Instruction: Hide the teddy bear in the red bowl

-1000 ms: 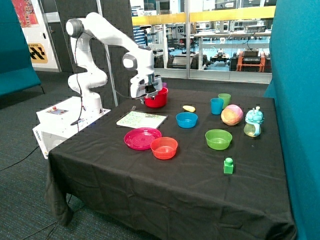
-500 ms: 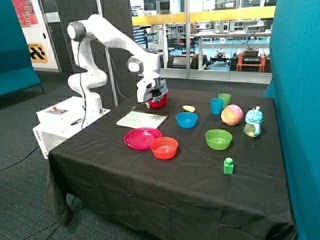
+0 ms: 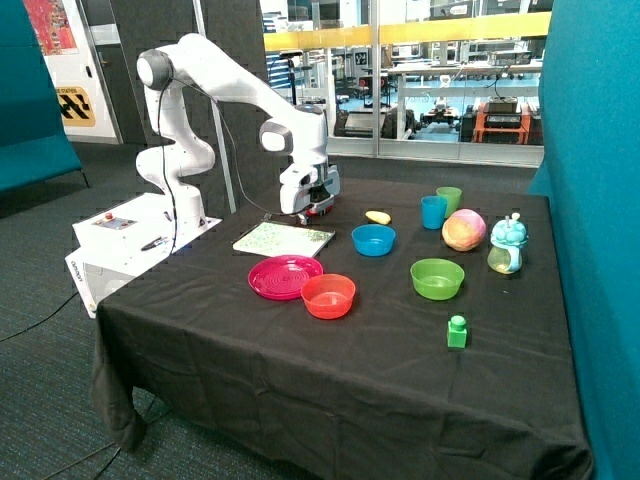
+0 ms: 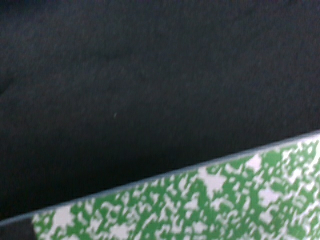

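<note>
My gripper (image 3: 308, 207) hangs low over the back of the table, just behind the far edge of a green-and-white notebook (image 3: 284, 239). Only a sliver of the red bowl (image 3: 321, 209) shows beside the gripper; the rest is hidden behind it. The teddy bear is not in view. The wrist view shows only black tablecloth (image 4: 150, 75) and the notebook's edge (image 4: 210, 200), with no bowl and no bear.
A magenta plate (image 3: 285, 276) and an orange-red bowl (image 3: 328, 295) sit toward the front. A blue bowl (image 3: 373, 239), green bowl (image 3: 437, 278), yellow piece (image 3: 377, 217), two cups (image 3: 433, 212), pink-yellow ball (image 3: 464, 229), sippy cup (image 3: 507, 245) and green block (image 3: 457, 331) lie to the right.
The arm has swung right and lower in front of the red bowl, which showed plainly beside the gripper a second ago and is now almost fully covered.
</note>
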Robot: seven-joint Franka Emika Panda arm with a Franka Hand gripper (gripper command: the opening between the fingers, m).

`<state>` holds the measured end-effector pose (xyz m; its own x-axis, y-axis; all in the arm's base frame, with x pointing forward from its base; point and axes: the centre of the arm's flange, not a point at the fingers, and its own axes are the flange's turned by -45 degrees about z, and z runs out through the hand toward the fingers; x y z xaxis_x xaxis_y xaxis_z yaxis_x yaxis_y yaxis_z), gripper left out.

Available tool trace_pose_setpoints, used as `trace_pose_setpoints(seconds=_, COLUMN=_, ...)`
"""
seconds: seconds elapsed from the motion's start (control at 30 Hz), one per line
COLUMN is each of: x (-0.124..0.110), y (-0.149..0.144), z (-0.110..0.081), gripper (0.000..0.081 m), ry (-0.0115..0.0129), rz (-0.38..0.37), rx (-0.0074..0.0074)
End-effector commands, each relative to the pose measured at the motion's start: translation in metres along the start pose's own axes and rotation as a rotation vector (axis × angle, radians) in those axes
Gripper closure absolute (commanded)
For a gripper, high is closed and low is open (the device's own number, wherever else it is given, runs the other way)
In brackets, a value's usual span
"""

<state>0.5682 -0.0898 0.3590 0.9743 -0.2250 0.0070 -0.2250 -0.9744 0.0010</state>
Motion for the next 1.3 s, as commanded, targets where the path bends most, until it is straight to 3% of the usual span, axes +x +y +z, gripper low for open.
trace_pose_setpoints(seconds=0.0, x=0.02, y=0.013, z=-0.004, gripper=0.0255, ry=-0.007, rz=-0.004, rx=0.001)
trace_pose_setpoints(seconds=0.47, x=0.028, y=0.046, z=0.003, gripper=0.023, ry=-0.0071, rz=0.02, rx=0.0009)
trace_pose_setpoints(seconds=1.27, x=0.044, y=0.061, z=0.035, gripper=0.025, ry=-0.007, rz=0.003, rx=0.001)
